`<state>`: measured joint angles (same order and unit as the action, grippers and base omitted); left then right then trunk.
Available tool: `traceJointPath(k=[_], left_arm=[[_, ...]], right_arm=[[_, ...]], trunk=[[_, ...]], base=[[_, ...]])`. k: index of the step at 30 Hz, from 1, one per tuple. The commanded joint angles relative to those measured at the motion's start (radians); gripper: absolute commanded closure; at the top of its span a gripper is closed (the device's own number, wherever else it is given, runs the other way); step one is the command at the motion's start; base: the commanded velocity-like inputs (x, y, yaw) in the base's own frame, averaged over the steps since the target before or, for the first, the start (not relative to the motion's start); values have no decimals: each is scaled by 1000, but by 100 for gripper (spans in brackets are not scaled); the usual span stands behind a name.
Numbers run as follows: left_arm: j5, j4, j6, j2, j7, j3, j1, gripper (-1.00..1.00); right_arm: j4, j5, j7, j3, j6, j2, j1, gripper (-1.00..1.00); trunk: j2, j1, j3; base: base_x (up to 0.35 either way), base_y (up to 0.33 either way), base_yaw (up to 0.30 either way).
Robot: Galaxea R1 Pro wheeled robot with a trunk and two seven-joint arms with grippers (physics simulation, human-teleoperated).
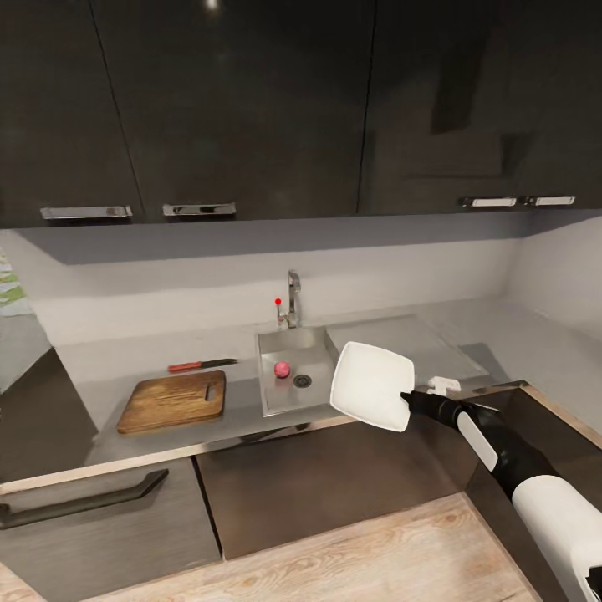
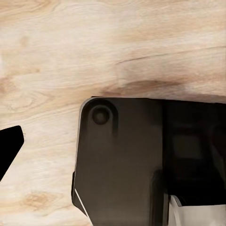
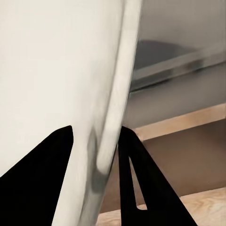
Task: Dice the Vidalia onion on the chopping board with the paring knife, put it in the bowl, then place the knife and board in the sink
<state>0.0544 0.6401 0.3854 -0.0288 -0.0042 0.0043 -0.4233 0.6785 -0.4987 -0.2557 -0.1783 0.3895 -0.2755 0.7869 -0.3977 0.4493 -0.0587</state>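
Over the surface (image 1: 209, 414) edge — right pincer (image 1: 407, 398) pinching bowl (image 1: 372, 385) rim, tilted | onion (image 1: 282, 369) in sink (image 1: 284, 393); knife (image 1: 201, 364) behind board (image 1: 173, 400) | left pincer — cannot tell

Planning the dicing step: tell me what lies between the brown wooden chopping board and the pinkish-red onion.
Head view: bare grey countertop and the metal sink rim separate chopping board from onion.

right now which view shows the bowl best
The head view: the whole white bowl shows tilted, held at its rim by the right gripper over the countertop edge. The right wrist view gives just its rim between the jaws. The left wrist view looks at floor.
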Motion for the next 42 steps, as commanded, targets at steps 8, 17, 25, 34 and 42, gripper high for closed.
traceJointPath(k=[8, 17, 25, 34, 42], left_arm=[[5, 1, 1, 0, 0, 1, 0, -100], [6, 1, 1, 0, 0, 1, 0, -100], [6, 0, 1, 0, 0, 1, 0, -100], [6, 1, 3, 0, 0, 1, 0, -100], [6, 1, 3, 0, 0, 1, 0, -100]], right_arm=[[90, -3, 2, -5, 50, -2, 1, 100], [101, -3, 3, -4, 66, -2, 1, 100], [101, 9, 4, -6, 66, -2, 1, 100], [101, 33, 6, -6, 66, 2, 1, 100], [101, 36, 6, -6, 66, 4, 2, 100]], trunk=[[-2, 1, 1], [-2, 1, 14], [-2, 1, 25], [-2, 1, 31], [-2, 1, 32]], base=[[0, 154, 0], [0, 154, 13], [0, 154, 180], [0, 156, 264], [0, 169, 284]])
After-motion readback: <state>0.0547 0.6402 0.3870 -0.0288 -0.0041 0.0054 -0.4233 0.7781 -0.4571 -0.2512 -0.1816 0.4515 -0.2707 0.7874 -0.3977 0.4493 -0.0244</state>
